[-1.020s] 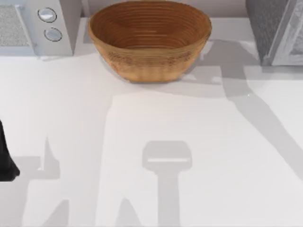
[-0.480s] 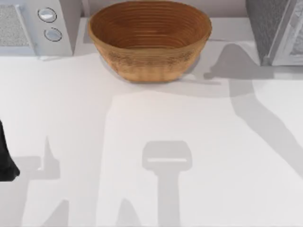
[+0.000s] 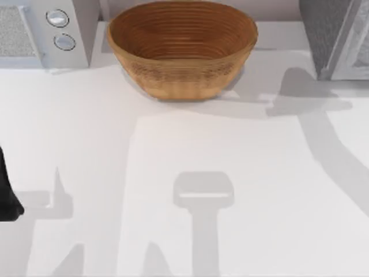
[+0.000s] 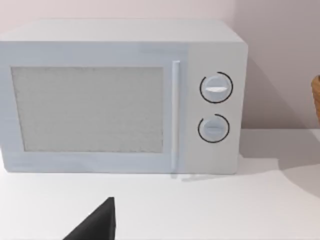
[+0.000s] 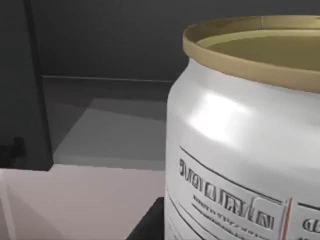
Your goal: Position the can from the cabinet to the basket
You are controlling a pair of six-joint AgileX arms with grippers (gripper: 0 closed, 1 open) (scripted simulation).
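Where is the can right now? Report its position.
The can stands upright close before the right wrist camera, against the cabinet's dark interior, not in the basket at the table's far middle in the top view.

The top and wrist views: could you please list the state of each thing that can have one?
basket: upright, nothing inside.
microwave: door shut.
can: upright, close before the right wrist camera, dark cabinet interior behind it.
cabinet door: open.
left arm: parked at the table's left edge.
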